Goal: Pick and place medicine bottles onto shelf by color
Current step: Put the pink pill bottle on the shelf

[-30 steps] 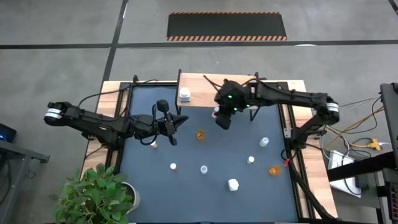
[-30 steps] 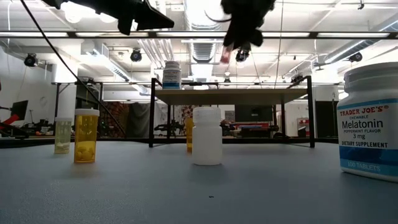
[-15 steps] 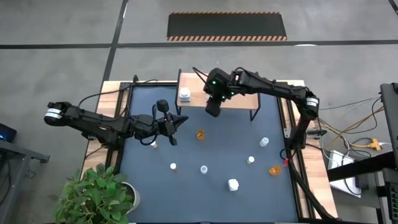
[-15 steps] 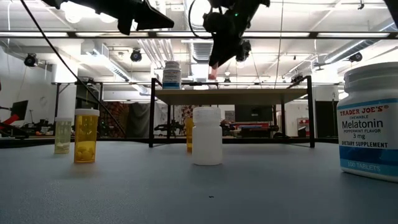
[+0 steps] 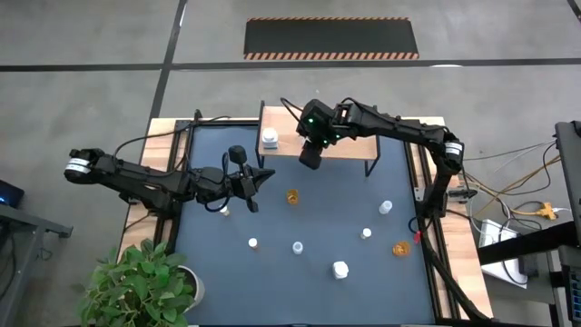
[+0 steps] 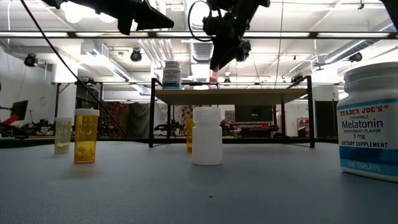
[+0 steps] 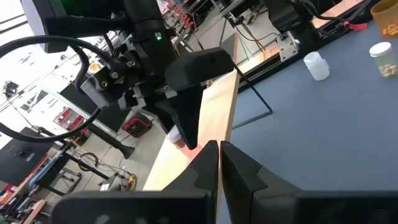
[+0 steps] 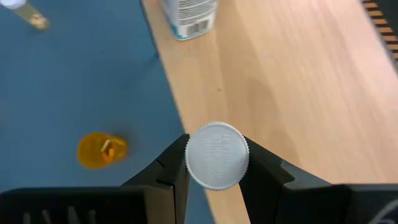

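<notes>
Wooden shelf (image 5: pixel 349 145) bearing one white bottle (image 5: pixel 270 138), blue mat (image 5: pixel 300 272) with scattered bottles

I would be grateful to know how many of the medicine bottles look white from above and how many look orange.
white-topped bottles: 8, including one in the right gripper
orange-topped bottles: 2
Total: 10
</notes>
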You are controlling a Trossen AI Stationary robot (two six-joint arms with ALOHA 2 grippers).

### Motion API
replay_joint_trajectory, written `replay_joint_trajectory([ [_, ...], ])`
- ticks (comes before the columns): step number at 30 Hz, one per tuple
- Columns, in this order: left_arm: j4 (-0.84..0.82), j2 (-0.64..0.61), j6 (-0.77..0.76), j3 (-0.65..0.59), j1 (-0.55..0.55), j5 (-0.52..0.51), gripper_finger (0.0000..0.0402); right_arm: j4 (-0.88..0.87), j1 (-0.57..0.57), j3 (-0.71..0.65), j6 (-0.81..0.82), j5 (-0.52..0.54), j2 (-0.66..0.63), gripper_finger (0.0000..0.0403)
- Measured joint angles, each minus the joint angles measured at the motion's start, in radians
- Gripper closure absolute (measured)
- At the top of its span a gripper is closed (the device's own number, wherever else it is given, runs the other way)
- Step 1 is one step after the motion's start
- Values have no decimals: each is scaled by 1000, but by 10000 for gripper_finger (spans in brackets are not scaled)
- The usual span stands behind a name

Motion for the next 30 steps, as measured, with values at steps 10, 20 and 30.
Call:
replay_joint_trajectory([
  [10,0,0,0,0,0,0,402,-1,0,-3,0,32,0,298],
  [20,0,0,0,0,0,0,402,-4,2,-25,11,32,2,298],
  [30,0,0,0,0,0,0,402,-2,2,-28,10,32,2,298],
])
